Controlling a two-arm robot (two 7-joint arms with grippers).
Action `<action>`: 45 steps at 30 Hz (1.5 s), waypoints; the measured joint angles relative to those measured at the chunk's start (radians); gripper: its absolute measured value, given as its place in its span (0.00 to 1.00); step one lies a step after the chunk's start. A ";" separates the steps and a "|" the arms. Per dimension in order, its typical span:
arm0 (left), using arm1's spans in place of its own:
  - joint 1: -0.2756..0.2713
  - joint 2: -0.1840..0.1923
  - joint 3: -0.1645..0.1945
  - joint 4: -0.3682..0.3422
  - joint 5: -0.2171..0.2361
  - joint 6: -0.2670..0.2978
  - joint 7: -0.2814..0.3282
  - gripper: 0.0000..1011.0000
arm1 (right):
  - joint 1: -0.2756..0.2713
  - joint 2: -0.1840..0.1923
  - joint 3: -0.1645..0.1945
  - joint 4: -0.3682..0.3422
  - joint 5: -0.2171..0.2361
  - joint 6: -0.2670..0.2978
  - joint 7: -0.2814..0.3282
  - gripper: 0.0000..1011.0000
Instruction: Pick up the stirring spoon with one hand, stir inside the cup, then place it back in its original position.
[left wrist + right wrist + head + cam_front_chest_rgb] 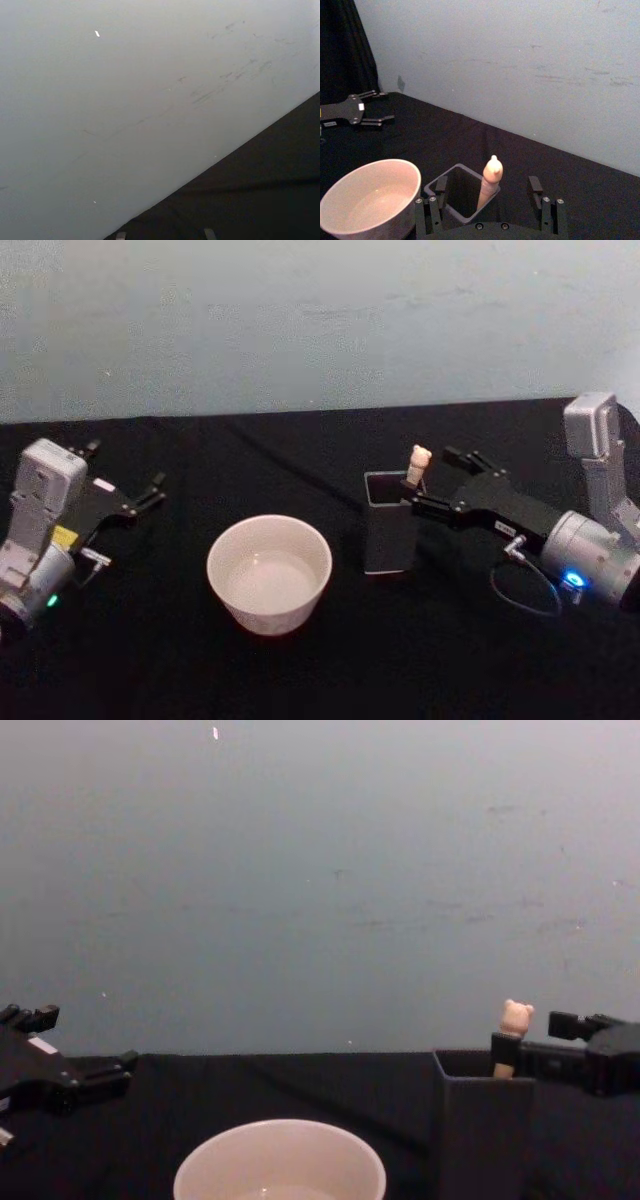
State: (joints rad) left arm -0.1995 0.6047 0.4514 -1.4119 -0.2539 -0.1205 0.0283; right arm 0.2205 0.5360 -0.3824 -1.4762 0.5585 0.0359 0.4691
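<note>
You get the stirring spoon [490, 176] down to mid-handle; its neck and bowl sit hidden inside the holder [470, 171]. In the chest view, the bottom edge cuts off the bases of the cup [280, 1160] and holder. Of the left gripper [165, 235] you get two fingertip stubs at its wrist picture's edge.

Clearance: right gripper [432, 478] is at the holder [388, 535] top, fingers spread either side of the spoon [418, 462] handle with a gap on both sides. Holder walls box the handle in below. The cup [270, 618] stands near the holder's left, with a narrow strip of bare table [300, 460] between them. Open air above cup mouth. Left gripper [125, 465] is well apart at far left. The wall [300, 320] closes the back.
</note>
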 joint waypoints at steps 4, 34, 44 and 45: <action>0.000 0.000 0.000 0.000 0.000 0.000 0.000 0.99 | 0.029 -0.027 -0.006 0.035 -0.015 0.013 -0.001 0.99; 0.000 0.000 0.000 0.000 0.000 0.000 0.000 0.99 | 0.062 -0.076 0.014 0.077 -0.040 0.018 0.000 0.99; 0.000 0.000 0.000 0.000 0.000 0.000 0.000 0.99 | 0.062 -0.075 0.014 0.077 -0.040 0.018 -0.001 0.99; 0.000 0.000 0.000 0.000 0.000 0.000 0.000 0.99 | 0.062 -0.075 0.015 0.077 -0.040 0.018 -0.001 0.99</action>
State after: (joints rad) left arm -0.1995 0.6047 0.4514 -1.4120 -0.2539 -0.1205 0.0282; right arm 0.2830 0.4608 -0.3679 -1.3993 0.5185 0.0538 0.4683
